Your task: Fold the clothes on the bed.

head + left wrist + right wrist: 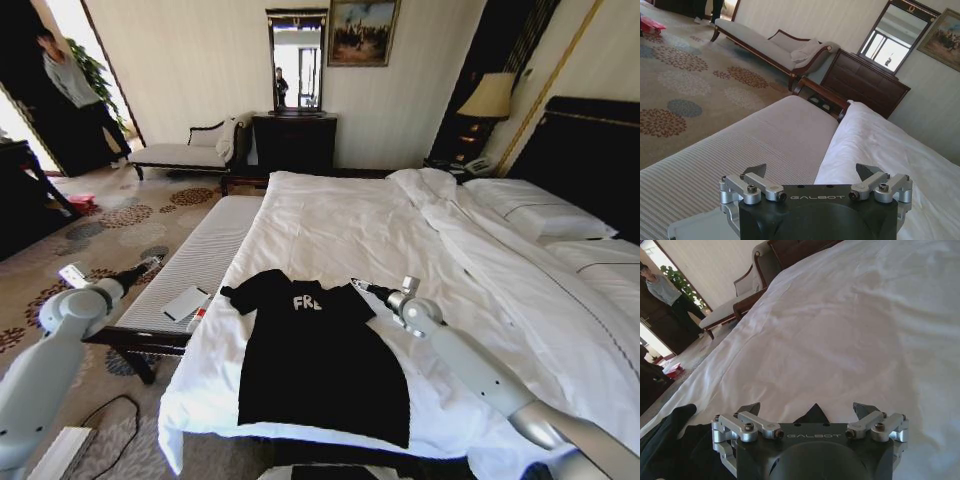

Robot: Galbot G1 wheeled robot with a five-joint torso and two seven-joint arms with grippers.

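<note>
Just below the right gripper, whose fingers stand wide apart and hold nothing, a point of the soft black short-sleeved T-shirt with white lettering peeks up between them. That shirt lies spread flat near the foot edge of the large white-sheeted bed (one sleeve reaching left). Off to the left, the left gripper, equally agape and empty, hovers over the grey striped bench. Beyond it stands a pale chaise.

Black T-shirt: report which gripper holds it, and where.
Neither holds it. Right gripper is open at the black soft-fabric T-shirt's sleeve; left gripper is open over the striped bench.
</note>
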